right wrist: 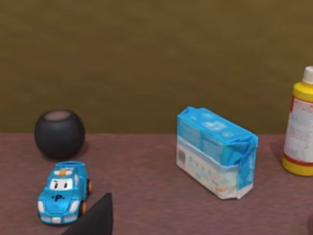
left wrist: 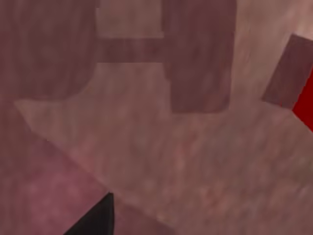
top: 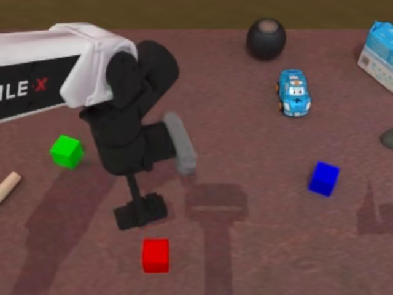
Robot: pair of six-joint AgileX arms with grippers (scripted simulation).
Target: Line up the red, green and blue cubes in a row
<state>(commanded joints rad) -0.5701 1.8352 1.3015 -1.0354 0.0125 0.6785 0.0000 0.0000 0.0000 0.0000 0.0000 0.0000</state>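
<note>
One red cube just beside left gripper (untouched).

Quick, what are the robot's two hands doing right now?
Left gripper: above the table near the red cube, holding nothing; open or shut cannot be told.
Right gripper: not in view.

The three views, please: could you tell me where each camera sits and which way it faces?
Top view: above the table, looking down; left arm and tool near the red cube.
Left wrist view: faces the tabletop; dark tool tip, red cube at the edge.
Right wrist view: faces the toy car, also in the top view.
</note>
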